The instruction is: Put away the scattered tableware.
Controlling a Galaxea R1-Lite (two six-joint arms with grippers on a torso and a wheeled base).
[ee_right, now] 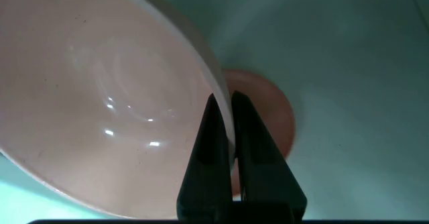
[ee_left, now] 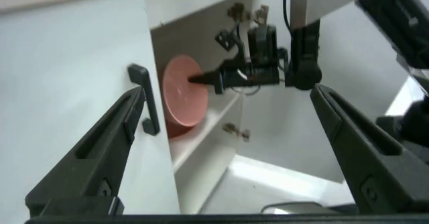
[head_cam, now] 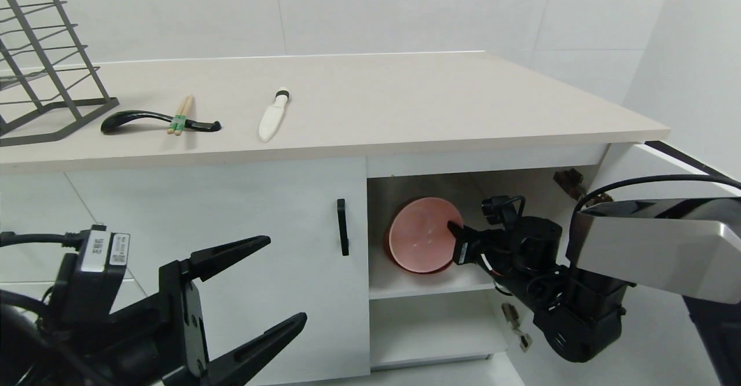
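A pink bowl [head_cam: 419, 235] stands tilted on its edge on the upper shelf of the open cabinet, and my right gripper [head_cam: 454, 230] is shut on its rim. The right wrist view shows the two fingers [ee_right: 208, 143] pinching the bowl's rim [ee_right: 114, 96], with a second pink dish [ee_right: 268, 117] lying behind it. My left gripper [head_cam: 283, 279] hangs open and holds nothing, low in front of the closed cabinet door; from its wrist I see the bowl [ee_left: 182, 93] and the right gripper [ee_left: 201, 81]. On the counter lie a black spoon [head_cam: 133, 120], chopsticks [head_cam: 180, 115] and a white knife [head_cam: 274, 115].
A dark wire rack [head_cam: 46, 56] stands at the counter's far left. The left cabinet door has a black handle [head_cam: 342, 227]; the right door [head_cam: 637, 166] is swung open. The lower shelf [head_cam: 428, 328] is bare.
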